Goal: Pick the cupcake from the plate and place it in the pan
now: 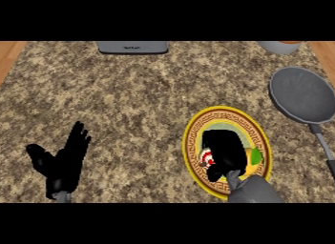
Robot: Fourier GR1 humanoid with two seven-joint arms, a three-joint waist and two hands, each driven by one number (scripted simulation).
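One right hand (223,148) curls round the cupcake (209,161) on the round gold-rimmed plate (192,143); left hand (63,159) open.

Speckled brown counter (128,95), grey pan (304,95), and gold key-patterned rim on the yellow plate (192,125).

Small dark marking on grey appliance (132,47), unreadable

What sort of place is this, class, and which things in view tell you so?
Probably a kitchen: a speckled stone counter holds a grey pan and a patterned plate with food on it.
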